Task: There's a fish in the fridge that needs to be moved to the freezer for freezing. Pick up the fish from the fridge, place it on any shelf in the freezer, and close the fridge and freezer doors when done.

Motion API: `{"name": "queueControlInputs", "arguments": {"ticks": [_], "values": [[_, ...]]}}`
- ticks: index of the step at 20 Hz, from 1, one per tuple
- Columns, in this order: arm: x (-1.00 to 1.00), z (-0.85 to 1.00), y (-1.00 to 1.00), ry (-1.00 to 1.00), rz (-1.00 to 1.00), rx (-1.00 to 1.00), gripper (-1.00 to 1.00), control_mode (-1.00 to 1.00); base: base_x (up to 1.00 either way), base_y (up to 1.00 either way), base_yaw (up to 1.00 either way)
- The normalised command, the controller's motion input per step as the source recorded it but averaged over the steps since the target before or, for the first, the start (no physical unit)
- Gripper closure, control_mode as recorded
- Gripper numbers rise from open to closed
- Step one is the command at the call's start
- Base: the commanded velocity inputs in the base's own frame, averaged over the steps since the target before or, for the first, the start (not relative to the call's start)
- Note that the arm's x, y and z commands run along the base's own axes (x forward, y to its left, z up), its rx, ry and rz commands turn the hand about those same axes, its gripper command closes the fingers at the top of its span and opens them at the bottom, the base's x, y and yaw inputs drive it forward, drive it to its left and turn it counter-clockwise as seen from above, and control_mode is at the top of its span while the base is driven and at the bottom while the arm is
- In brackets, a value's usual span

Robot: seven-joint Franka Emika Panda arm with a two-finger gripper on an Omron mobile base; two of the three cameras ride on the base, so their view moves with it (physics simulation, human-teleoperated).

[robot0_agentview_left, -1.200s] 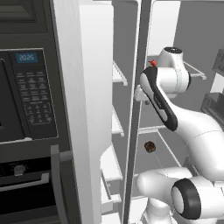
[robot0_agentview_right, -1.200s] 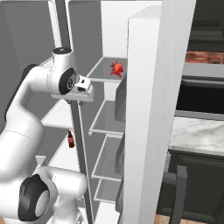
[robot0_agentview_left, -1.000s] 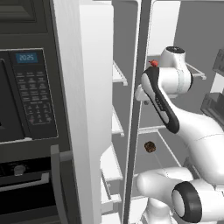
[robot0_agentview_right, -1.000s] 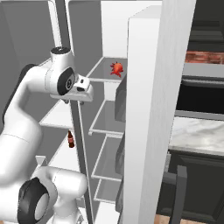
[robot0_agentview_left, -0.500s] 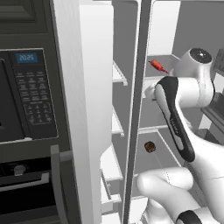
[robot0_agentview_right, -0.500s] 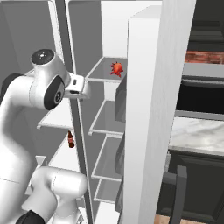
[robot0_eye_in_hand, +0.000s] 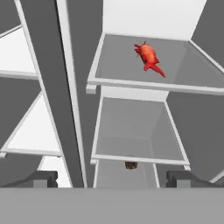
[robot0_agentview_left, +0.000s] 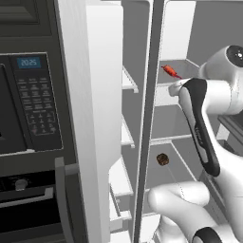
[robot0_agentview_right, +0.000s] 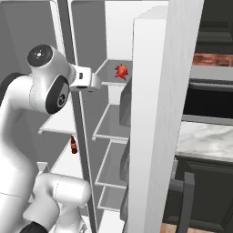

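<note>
Both doors of the tall light-grey unit stand open. Fish (robot0_eye_in_hand: 148, 56): small, red-orange, glossy, tapering to a thin tail, lying flat on an upper fridge shelf (robot0_eye_in_hand: 131, 83) toward the back. Same fish is a thin red sliver in the left base view (robot0_agentview_left: 170, 71) and a small red blob in the right base view (robot0_agentview_right: 121, 71); details too small to make out there.

Fridge (robot0_eye_in_hand: 135, 131) interior is matte grey, its shelves broad, flat, white-edged. Freezer (robot0_eye_in_hand: 26, 131) sits on the other side of the dark vertical divider (robot0_eye_in_hand: 52, 87), with short white wedge-shaped shelves, cut off at the frame edge in the hand view.

Gripper (robot0_eye_in_hand: 111, 177): the two dark square fingertips stand far apart at the bottom of the hand view, released, nothing between them. It is in front of the fridge opening, well apart from the fish. In the base views the white arm hides the fingers.

A small brown round item (robot0_agentview_left: 162, 159) sits on a lower fridge shelf; in the hand view (robot0_eye_in_hand: 131, 165) it is half hidden by the shelf edge above it. A small dark red bottle (robot0_agentview_right: 73, 144) shows beside the divider, clear of the arm.

Freezer door (robot0_agentview_left: 92, 118) is a flat, smooth slab seen edge-on; fridge door (robot0_agentview_right: 159, 118) likewise, blocking part of the shelves. Black oven (robot0_agentview_left: 28, 104) with keypad is cut off at the left.
</note>
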Motion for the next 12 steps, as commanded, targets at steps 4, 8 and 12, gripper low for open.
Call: {"name": "queueControlInputs", "arguments": {"ticks": [4,8,12], "values": [[0.04,0.25,-0.42,-0.09,0.0,-0.01,-1.0,-1.0,0.0,0.0,0.0],[0.28,0.01,-0.3,-0.06,-0.04,0.0,-1.0,-1.0,0.0,0.0,0.0],[0.56,0.01,-0.11,0.0,-0.06,0.0,-1.0,-1.0,0.0,0.0,0.0]]}}
